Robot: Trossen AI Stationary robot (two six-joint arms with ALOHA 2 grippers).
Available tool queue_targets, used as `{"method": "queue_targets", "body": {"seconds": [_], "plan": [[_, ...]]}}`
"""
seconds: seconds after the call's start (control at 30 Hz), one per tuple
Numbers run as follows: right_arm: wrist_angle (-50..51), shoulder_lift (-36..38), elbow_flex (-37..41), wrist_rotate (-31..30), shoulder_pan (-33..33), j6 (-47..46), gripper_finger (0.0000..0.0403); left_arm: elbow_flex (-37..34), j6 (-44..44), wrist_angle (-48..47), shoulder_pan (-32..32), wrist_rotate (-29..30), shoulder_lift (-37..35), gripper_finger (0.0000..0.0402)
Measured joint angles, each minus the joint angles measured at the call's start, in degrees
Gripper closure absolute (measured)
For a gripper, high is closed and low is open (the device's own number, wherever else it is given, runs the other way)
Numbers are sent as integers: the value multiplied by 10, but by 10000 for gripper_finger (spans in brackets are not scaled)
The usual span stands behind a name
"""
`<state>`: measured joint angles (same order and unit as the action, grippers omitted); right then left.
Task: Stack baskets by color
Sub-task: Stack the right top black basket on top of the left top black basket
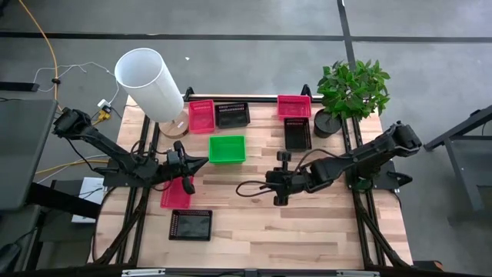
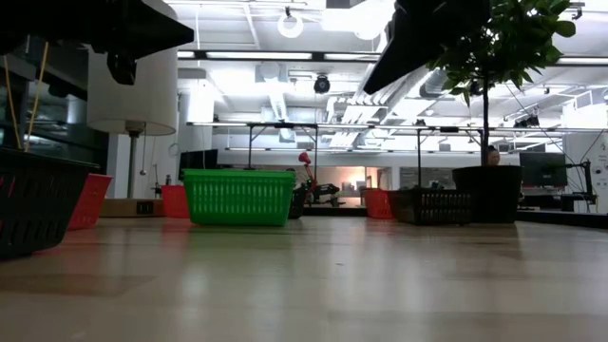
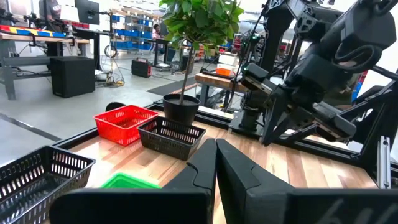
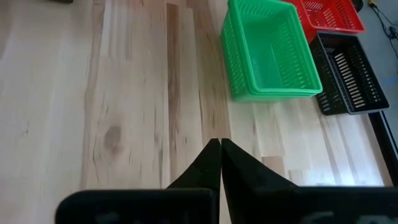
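Evidently light, stiff and a bit slippery, the green basket [image 1: 227, 148] sits mid-table between the left gripper [image 1: 187, 163] and right gripper [image 1: 278, 178], both clenched empty; I'd pinch its thin rim wall.

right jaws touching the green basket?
Apart. The right wrist view shows the right gripper, jaws shut, with bare wood between it and the green basket; the high view shows the same gap.

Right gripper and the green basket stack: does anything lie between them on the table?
No. In the right wrist view, only bare wooden tabletop separates the shut right gripper from the green basket stack. The high view agrees.
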<state>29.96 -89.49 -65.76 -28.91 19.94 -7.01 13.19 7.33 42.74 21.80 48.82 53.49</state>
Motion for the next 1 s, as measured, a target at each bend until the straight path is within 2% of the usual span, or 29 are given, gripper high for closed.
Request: {"method": "queue_targets", "body": {"seconds": [1.0], "plan": [[-16,0,1,3,0,11,403,0,0,0,0,0,0,401]]}}
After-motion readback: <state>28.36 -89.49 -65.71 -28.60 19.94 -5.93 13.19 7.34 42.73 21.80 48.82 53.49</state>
